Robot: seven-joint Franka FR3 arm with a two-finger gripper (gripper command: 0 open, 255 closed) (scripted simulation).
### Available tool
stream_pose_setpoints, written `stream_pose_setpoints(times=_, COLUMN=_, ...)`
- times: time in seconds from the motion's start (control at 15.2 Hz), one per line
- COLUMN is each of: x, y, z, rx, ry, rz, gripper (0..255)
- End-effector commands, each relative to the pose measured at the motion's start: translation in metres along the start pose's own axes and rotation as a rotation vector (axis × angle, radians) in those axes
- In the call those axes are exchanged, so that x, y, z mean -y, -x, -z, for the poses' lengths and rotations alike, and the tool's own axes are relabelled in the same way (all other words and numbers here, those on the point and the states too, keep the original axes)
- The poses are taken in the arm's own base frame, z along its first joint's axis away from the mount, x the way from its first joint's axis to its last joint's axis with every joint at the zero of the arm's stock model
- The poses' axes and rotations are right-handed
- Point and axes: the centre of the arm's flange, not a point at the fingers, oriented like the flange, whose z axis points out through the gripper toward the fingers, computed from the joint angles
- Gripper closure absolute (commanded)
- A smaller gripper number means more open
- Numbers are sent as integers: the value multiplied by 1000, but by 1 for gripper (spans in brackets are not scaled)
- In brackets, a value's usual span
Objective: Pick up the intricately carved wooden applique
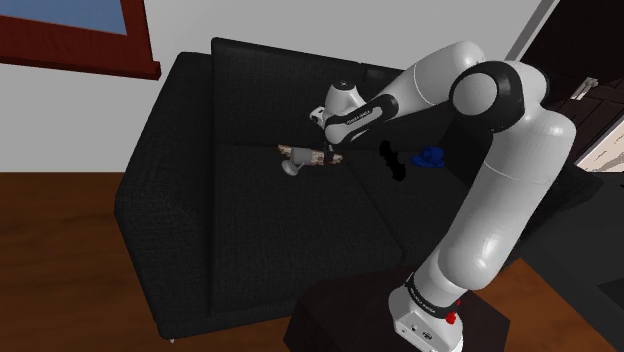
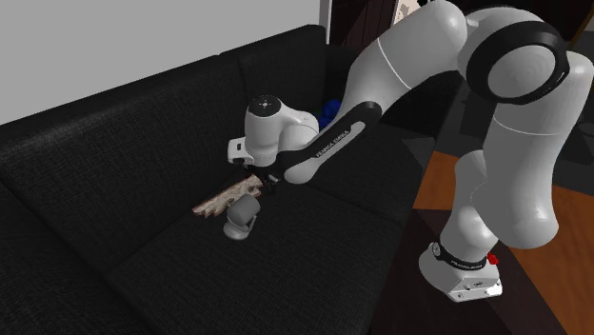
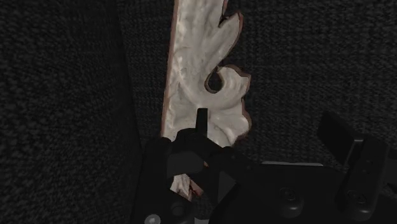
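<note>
Applique point(image 3: 203, 76) on sofa point(image 3: 63, 95); claw point(image 3: 267, 137) spread over its end, poised to pinch. Shoulder view: blue thing point(image 1: 432, 157) at applique's 3 o'clock.

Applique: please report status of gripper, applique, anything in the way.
Gripper open, low over black sofa. Applique at one finger, not clasped. Small grey object close beside it.
</note>
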Motion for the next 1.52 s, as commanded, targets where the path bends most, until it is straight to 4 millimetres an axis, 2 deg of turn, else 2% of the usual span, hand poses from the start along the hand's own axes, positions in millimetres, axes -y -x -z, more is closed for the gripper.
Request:
stream_pose_setpoints(times=0.0, x=-13, y=-12, z=-15, rx=-8, ry=18, rz=65, gripper=0)
stream_pose_setpoints(times=0.46, x=-3, y=-16, z=-50, rx=-8, ry=18, rz=65, gripper=0)
stream_pose_setpoints(times=0.66, x=-2, y=-17, z=-53, rx=-8, ry=18, rz=65, gripper=0)
stream_pose_setpoints(times=0.73, x=-2, y=-16, z=-52, rx=-8, ry=18, rz=65, gripper=255)
stream_pose_setpoints(times=1.32, x=-2, y=-17, z=-53, rx=-8, ry=18, rz=65, gripper=255)
stream_pose_setpoints(times=1.45, x=-5, y=-15, z=-43, rx=-8, ry=18, rz=65, gripper=255)
